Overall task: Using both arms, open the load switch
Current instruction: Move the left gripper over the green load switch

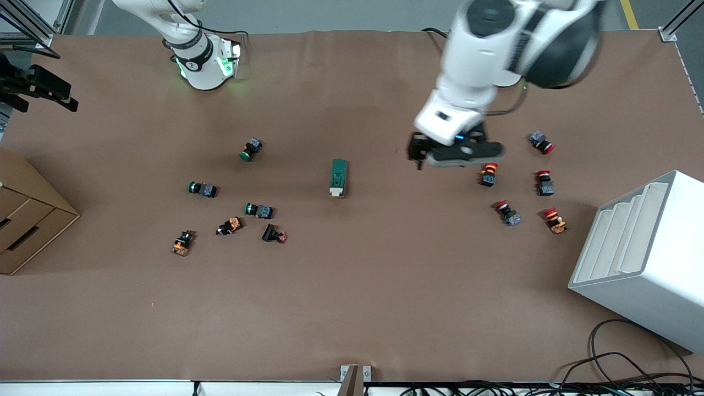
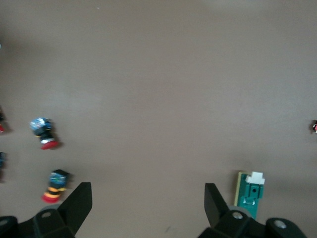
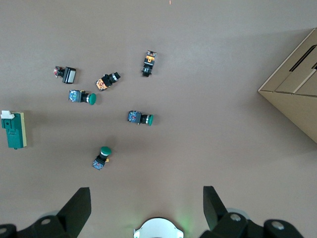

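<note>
Counting one load switch (image 1: 339, 177), three green-capped push buttons (image 1: 252, 149).

A matt brown paper-like sheet (image 1: 352, 308) covers the table; the load switch (image 1: 339, 177) looks plastic, beside a smooth white bin (image 1: 643, 258) and cardboard box (image 1: 27, 220).

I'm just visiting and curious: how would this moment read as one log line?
load switch: untouched on table | left tool: open, over table beside switch | right tool: open, waiting away from green buttons

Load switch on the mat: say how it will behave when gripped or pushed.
The load switch looks like a rigid block lying flat, so it probably slides rather than rolls. Its white toggle end may shift if pinched. It seems small, likely light.
</note>
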Motion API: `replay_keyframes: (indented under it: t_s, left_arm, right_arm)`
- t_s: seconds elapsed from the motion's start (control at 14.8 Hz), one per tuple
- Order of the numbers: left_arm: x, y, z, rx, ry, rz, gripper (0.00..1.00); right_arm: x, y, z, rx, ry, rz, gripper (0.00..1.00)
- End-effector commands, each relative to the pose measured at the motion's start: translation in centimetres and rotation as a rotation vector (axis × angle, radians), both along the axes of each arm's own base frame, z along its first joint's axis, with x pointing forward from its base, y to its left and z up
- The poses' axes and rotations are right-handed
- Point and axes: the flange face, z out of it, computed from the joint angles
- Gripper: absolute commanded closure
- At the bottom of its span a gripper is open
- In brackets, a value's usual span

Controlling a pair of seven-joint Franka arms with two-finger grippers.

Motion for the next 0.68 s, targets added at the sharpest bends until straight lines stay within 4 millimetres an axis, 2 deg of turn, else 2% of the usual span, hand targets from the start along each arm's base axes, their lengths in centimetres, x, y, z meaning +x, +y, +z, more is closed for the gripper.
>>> replay_keyframes:
  t_s: [0.0,0.14,0.27,0.34,0.47,0.61]
  left_arm:
    - [-3.5,-4.9,-3.4,0.016,-0.055,0.016,0.0]
    - [-6.6,-9.2,-7.9,0.092,-0.116,0.026,0.01]
    - [-8.8,-12.2,-12.5,0.146,-0.179,0.011,0.01]
    - [-10.5,-14.0,-14.4,0.131,-0.198,0.016,0.01]
    - [-13.2,-16.2,-17.9,0.126,-0.244,0.019,0.01]
    - [-16.4,-18.3,-21.2,0.154,-0.319,-0.058,0.02]
  right_arm:
    - [-0.5,0.0,0.1,-0.016,-0.007,0.001,0.0]
    - [-0.5,0.0,0.1,-0.016,-0.005,0.001,0.0]
    - [-0.5,0.0,0.2,-0.016,-0.005,0.001,0.0]
    - [-0.5,0.0,0.2,-0.016,-0.004,0.001,0.0]
    - [-0.6,0.0,0.2,-0.016,-0.002,0.001,0.0]
    - [-0.6,0.0,0.5,-0.016,-0.008,0.0,0.0]
